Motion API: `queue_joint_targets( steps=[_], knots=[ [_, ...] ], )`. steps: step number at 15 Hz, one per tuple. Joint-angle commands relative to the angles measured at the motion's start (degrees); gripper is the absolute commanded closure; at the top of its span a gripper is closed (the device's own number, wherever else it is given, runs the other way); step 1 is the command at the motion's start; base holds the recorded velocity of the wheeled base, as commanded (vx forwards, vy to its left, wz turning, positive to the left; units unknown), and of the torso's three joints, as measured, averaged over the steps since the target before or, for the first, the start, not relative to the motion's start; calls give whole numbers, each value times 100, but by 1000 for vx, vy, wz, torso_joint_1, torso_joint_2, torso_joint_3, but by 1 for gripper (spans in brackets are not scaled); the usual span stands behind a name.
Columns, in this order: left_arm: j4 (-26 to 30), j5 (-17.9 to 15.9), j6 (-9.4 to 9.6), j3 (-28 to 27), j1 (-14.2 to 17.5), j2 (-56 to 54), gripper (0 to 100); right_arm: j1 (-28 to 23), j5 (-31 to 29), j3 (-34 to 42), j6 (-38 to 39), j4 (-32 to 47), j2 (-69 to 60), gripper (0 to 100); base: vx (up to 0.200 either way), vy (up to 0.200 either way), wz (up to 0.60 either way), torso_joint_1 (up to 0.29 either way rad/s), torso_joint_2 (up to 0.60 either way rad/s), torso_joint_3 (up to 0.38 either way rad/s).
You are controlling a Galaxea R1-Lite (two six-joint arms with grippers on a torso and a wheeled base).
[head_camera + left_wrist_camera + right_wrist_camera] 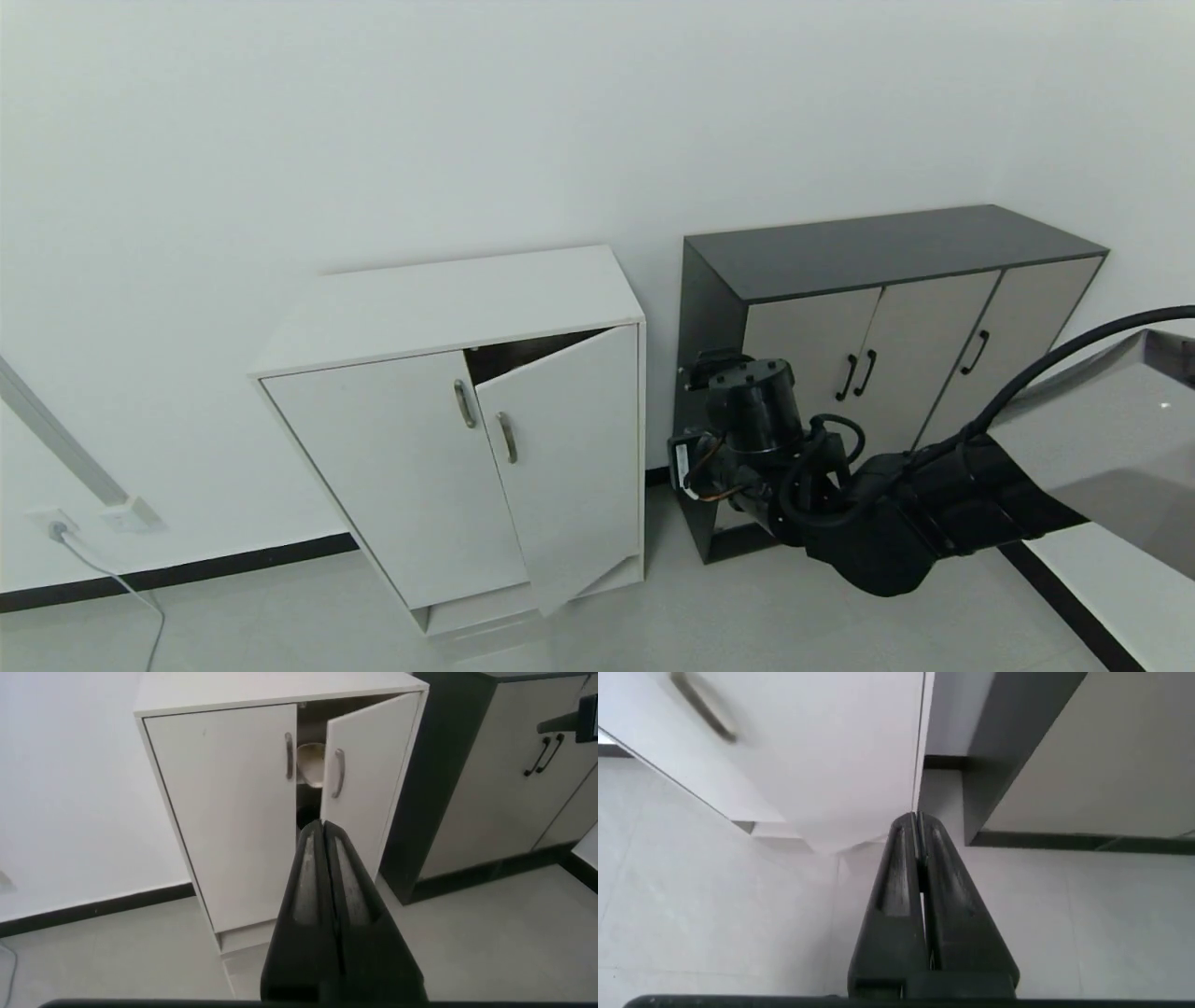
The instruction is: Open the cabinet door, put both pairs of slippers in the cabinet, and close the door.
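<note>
The white cabinet stands against the wall. Its left door is closed and its right door hangs ajar, leaving a dark gap at the top. In the left wrist view, my left gripper is shut with nothing in it and faces the cabinet from some way off. Through the gap a pale rounded thing shows on a shelf, perhaps a slipper. My right gripper is also shut and empty, low above the floor, just off the bottom corner of the ajar door. My right arm lies in front of the dark cabinet.
A dark grey cabinet with three closed doors stands right of the white one. A pale part of my own body juts in at the far right. A wall socket with a cable sits low on the left. Grey floor lies open before the cabinets.
</note>
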Motion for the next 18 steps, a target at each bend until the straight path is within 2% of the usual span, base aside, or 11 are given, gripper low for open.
queue_joint_targets(
  steps=[1, 3, 6, 9, 11, 18],
  knots=[
    [-1, 1, 0, 1, 1, 0, 100, 10, 7, 25, 8, -18, -2, 100, 0, 0, 600, -2, -2, 2],
    [-1, 1, 0, 1, 1, 0, 100, 10, 350, 219, -1, -123, -20, 100, 0, 0, 300, 1, -1, 1],
    [-1, 9, 0, 1, 1, 0, 100, -8, 693, 588, -159, -765, -2, 100, 0, 0, 0, 0, 0, 0],
    [-1, 1, 0, 1, 1, 0, 100, -96, 1642, 1291, -423, -1670, -2, 100, 0, 0, 0, 0, 0, 0],
    [-1, 1, 9, 1, 1, 0, 100, -166, 2020, 1511, -493, -1995, 59, 100, 0, 0, 0, 0, 0, 0],
    [-1, 1, 9, 1, 1, 0, 100, -166, 2117, 1528, -493, -2004, 156, 100, 200, 0, 0, -3, 0, 2]
  ],
)
